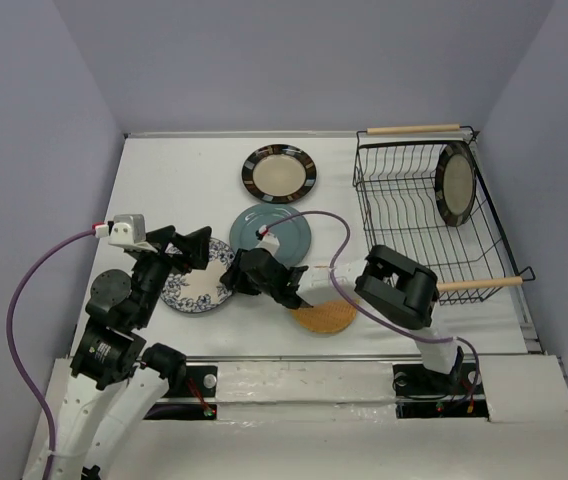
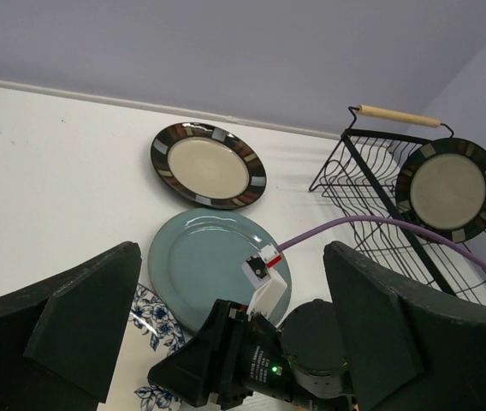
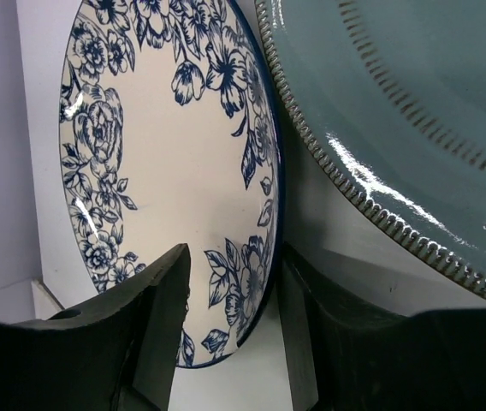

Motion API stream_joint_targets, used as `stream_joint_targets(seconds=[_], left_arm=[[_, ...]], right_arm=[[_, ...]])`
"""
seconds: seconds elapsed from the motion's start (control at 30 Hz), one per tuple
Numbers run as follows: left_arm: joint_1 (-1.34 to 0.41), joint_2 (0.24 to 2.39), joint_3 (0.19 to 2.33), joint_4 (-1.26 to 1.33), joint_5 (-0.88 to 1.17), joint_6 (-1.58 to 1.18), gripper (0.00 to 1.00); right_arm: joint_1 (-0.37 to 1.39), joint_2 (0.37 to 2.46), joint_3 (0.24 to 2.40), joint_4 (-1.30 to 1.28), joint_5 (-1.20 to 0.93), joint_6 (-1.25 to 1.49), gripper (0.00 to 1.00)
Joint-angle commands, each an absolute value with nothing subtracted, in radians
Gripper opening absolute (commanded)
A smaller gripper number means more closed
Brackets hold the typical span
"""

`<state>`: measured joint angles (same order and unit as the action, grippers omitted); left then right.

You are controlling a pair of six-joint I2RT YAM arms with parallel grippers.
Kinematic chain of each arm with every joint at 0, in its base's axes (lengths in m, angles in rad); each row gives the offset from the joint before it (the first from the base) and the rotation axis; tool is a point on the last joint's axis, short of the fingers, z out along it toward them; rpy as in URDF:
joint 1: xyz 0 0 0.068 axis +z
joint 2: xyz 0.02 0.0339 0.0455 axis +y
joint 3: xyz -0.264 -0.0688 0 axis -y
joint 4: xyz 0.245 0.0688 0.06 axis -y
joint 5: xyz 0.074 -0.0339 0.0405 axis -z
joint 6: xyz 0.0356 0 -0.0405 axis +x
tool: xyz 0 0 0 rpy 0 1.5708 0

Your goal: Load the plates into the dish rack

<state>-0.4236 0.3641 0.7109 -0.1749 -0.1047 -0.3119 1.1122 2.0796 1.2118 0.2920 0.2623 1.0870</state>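
Note:
The white plate with blue flowers (image 1: 189, 290) lies at the front left of the table. My right gripper (image 1: 234, 280) reaches its right rim. In the right wrist view the gripper (image 3: 230, 334) is open, with the floral rim (image 3: 260, 257) between the two fingers. The teal plate (image 1: 276, 232) lies just behind, its edge close to the right finger (image 3: 337, 342). My left gripper (image 1: 190, 250) hovers wide open above the floral plate, holding nothing. A striped-rim plate (image 1: 279, 173) lies flat farther back. Another striped-rim plate (image 1: 456, 183) stands upright in the black dish rack (image 1: 414, 225). The wicker plate (image 1: 326, 317) lies under my right arm.
The rack's wooden handles (image 1: 414, 129) sit at its far and near ends. A purple cable (image 1: 329, 235) loops over the teal plate to the right wrist. Greyish-lavender walls close the table at the back and both sides.

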Motion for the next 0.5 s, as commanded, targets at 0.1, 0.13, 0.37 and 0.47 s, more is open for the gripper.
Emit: stream_joint_targets(seconds=[0.1,0.13,0.37,0.47], left_arm=[[-0.416,0.356,0.703,-0.135,-0.095,-0.301,0.99],[-0.416,0.356,0.703,-0.135,-0.095,-0.302,0.99],[-0.419,0.356,0.701,-0.132,-0.084,-0.304,0.99],[-0.42,0.353,0.701,-0.13,-0.086,-0.304,0.99]], right_arm=[[1.104,2.17,1.224,0.38,0.29,1.224,0.38],[1.104,2.171,1.22,0.393,0.284,1.232,0.36],[1.104,2.129,1.175,0.425,0.284,1.206,0.07],[1.104,2.068,1.163,0.431,0.323,1.123,0.07]])
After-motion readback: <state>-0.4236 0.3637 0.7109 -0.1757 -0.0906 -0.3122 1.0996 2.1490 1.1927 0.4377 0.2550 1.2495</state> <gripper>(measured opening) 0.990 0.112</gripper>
